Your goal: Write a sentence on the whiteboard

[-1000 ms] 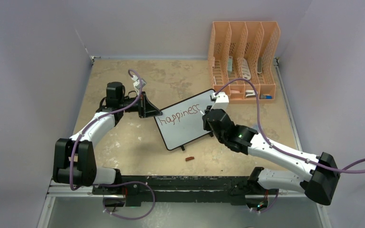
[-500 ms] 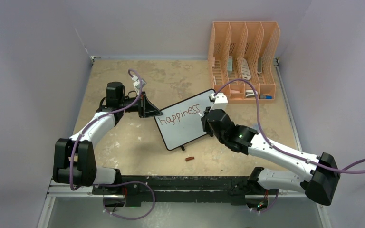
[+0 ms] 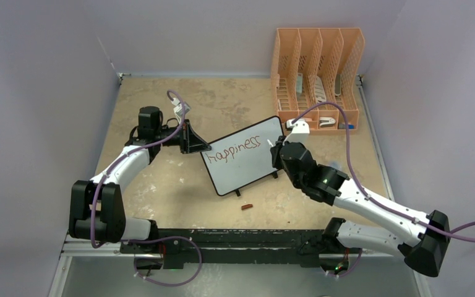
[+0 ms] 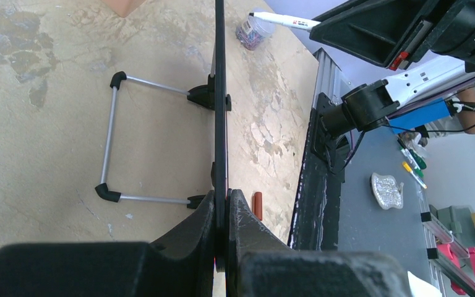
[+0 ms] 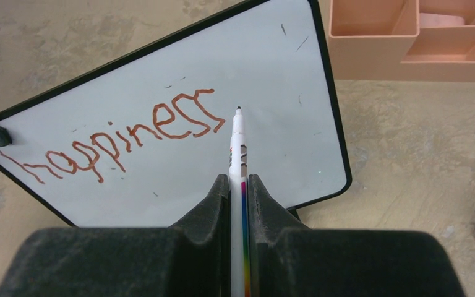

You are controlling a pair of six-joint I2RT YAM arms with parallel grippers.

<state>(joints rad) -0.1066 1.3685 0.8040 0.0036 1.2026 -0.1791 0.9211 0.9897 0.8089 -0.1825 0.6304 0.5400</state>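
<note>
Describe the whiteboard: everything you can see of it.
The whiteboard is a small white rectangle with rounded corners and a thin black frame, propped tilted back on a grey wire stand with black feet, set diagonally mid-table. One word, "happiness", runs along its top in red-brown ink; faint stray specks dot the rest. The left gripper is shut on its edge. The marker in the right gripper points just past the last letter, its tip apparently off the surface.

I'm seeing an orange organizer (image 3: 317, 77) standing far right on the table (image 3: 154, 192). A red-brown cap (image 3: 247, 206) is lying toward the front.
</note>
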